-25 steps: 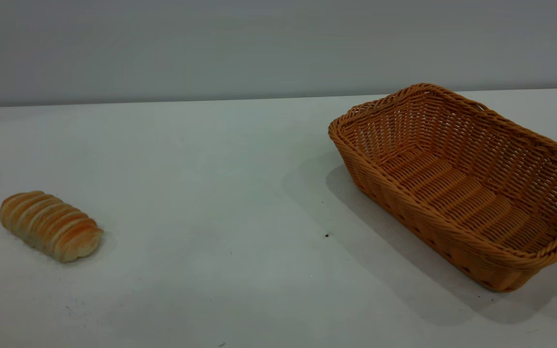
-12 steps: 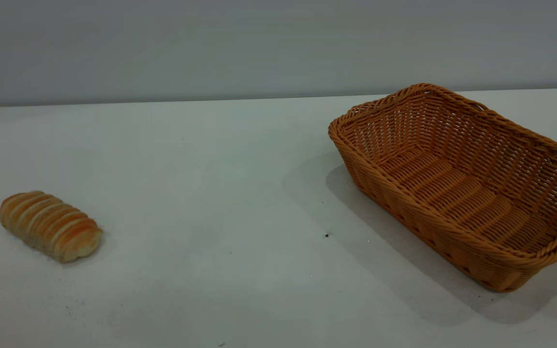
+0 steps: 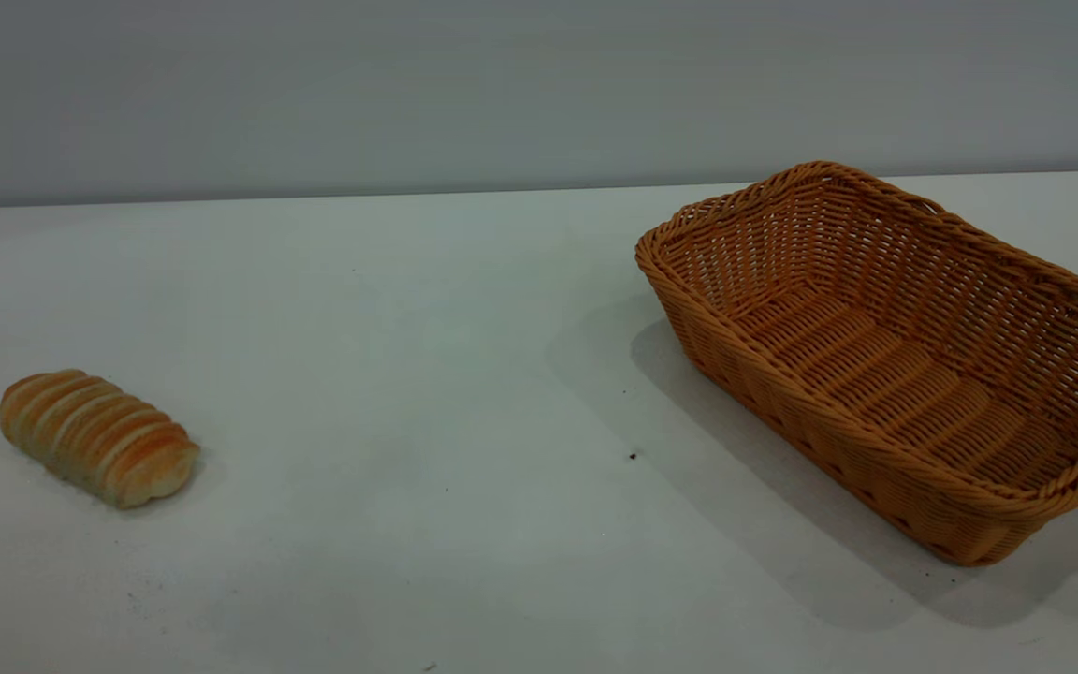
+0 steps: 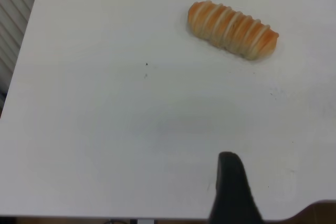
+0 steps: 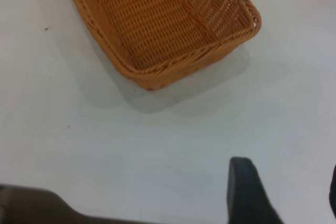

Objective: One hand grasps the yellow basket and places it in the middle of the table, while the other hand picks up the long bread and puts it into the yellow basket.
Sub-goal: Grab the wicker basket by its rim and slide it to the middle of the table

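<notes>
Both grippers' fingers (image 4: 231, 190) (image 5: 247, 192) hang above the table (image 3: 427, 374), touching nothing; spread unclear.

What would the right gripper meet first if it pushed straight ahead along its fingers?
Probably bare white tabletop first. Beyond that, roughly in line, stands the orange-tan woven wicker basket, short end nearest. Only one black finger of the right gripper shows clearly, so its exact heading and height are uncertain.

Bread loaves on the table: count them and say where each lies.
1. The long bread lies bare on the table at its left side, far from the yellow basket at the right, which holds nothing. No place hides another.
</notes>
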`<action>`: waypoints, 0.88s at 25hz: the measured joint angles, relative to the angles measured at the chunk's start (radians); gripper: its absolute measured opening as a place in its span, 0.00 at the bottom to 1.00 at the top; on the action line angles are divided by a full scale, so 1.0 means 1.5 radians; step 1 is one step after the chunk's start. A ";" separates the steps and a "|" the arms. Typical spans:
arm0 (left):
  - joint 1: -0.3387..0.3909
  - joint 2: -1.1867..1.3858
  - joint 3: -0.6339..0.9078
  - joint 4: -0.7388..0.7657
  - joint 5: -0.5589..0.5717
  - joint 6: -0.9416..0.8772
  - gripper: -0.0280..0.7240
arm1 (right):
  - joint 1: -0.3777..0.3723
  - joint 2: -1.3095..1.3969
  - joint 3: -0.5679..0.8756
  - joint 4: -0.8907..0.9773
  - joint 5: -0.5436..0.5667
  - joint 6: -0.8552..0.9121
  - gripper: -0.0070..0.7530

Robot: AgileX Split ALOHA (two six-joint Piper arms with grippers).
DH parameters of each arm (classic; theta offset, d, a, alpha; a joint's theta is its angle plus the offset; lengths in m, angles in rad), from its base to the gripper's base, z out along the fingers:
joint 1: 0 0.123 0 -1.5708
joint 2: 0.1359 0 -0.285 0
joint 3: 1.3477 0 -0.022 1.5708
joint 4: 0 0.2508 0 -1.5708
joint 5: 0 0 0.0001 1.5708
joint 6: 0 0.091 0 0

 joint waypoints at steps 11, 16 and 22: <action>-0.002 0.000 0.000 -0.005 0.000 0.000 0.78 | 0.000 0.000 0.000 0.000 0.000 -0.004 0.48; -0.031 0.000 0.000 -0.019 0.000 -0.001 0.78 | 0.029 0.000 0.000 0.004 0.000 -0.004 0.48; -0.039 0.010 0.000 -0.018 0.000 -0.002 0.78 | 0.036 0.000 0.000 0.048 0.000 0.000 0.48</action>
